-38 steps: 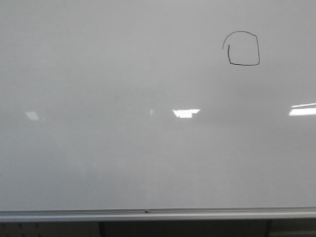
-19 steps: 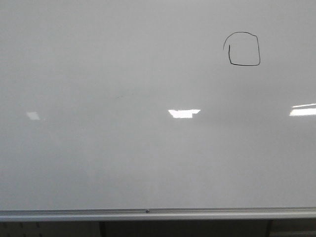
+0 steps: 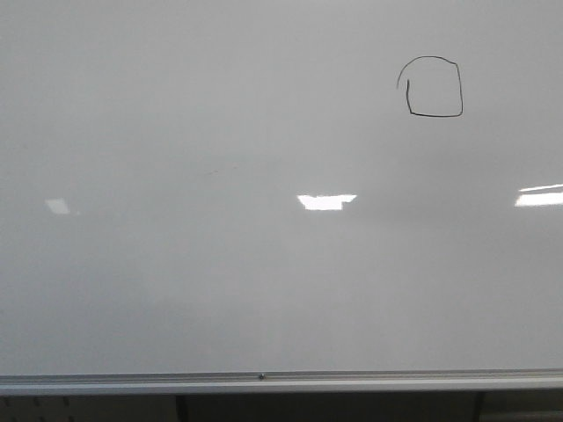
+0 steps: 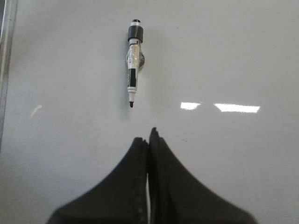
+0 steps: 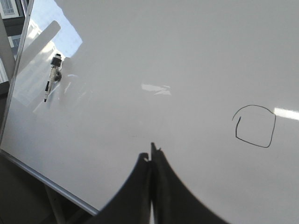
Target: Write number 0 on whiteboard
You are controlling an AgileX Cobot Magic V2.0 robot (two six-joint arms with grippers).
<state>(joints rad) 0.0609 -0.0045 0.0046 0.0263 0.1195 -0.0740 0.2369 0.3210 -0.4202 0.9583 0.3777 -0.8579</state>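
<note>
The whiteboard fills the front view, pale grey and glossy, with a silver rail along its lower edge. The number 0 is a small boxy black loop at the upper right of the board; it also shows in the right wrist view as the number 0. My left gripper is shut, empty, and faces the whiteboard. My right gripper is shut and empty too, off the whiteboard. Neither gripper shows in the front view.
A black-and-white marker with its cap off clings to the board, tip toward my left gripper; the same marker shows near the board's edge in the right wrist view. The board's metal frame and stand legs lie beyond it.
The light reflection in the middle of the board has drifted slightly left. The drawn loop and the board stay as they were.
</note>
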